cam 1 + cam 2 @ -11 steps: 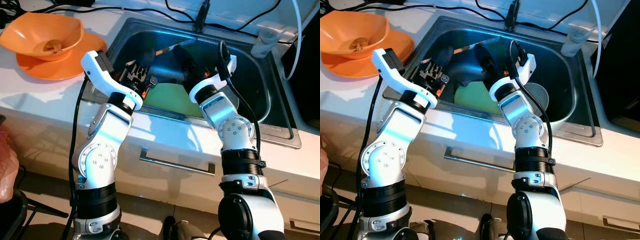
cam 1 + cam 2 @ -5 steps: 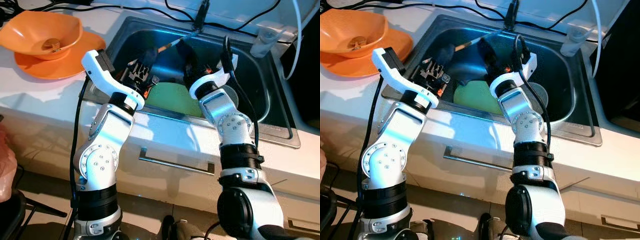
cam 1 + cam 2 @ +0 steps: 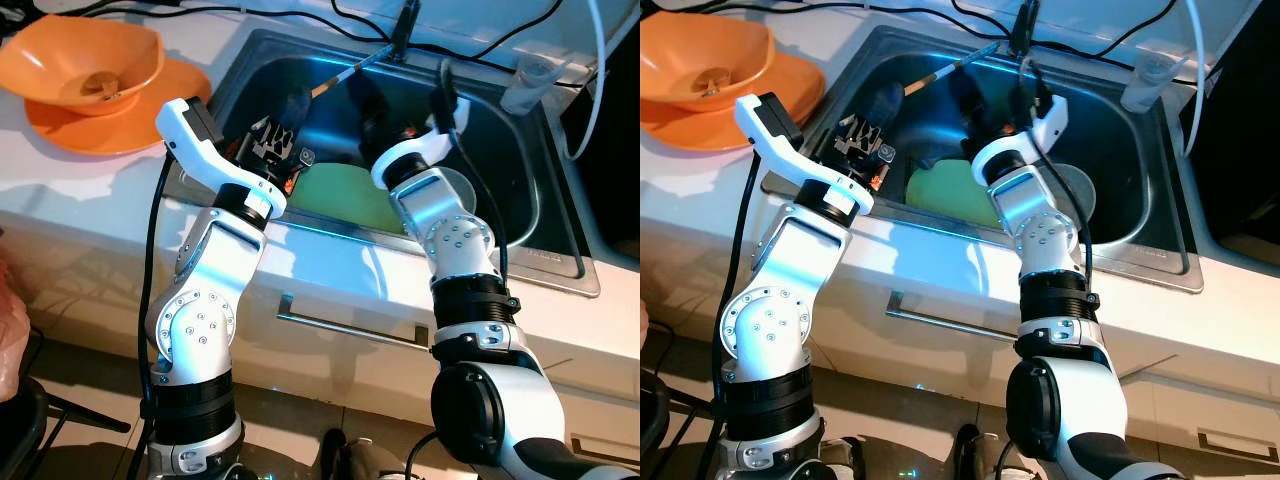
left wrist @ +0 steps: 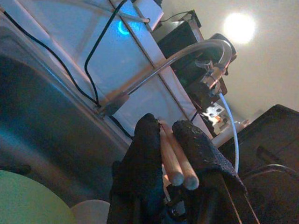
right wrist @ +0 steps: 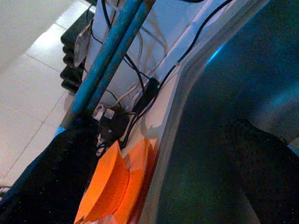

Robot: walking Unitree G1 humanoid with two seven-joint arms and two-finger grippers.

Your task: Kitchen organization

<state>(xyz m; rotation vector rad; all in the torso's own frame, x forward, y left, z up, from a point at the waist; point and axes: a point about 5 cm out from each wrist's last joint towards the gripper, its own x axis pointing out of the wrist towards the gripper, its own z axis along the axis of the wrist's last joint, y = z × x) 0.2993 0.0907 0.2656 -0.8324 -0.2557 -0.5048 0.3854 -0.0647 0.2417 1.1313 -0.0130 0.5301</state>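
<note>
Pinching a pair of wooden chopsticks (image 4: 176, 163) tight in the left gripper (image 3: 290, 105), over the left half of the sink (image 3: 530, 150), with the far ends slanting toward the faucet (image 4: 177, 58) at the sink's back rim. Keeping the right gripper (image 3: 360, 100) above the sink with its fingers spread wide and gripping nothing.

Risking a slip, judging by the grip: clamping two thin round sticks side by side, so letting one roll free and drop into the sink onto the green plate (image 3: 345, 195) lying on its bottom. Also risking a knock of the long ends against the faucet or the right gripper close beside them.

Working at a pale counter (image 3: 90, 190) around the sink, with an orange bowl (image 3: 90, 60) on an orange plate (image 3: 120, 125) left of the sink, black cables (image 3: 300, 12) trailing behind it and a drawer handle (image 3: 350, 325) below it.
</note>
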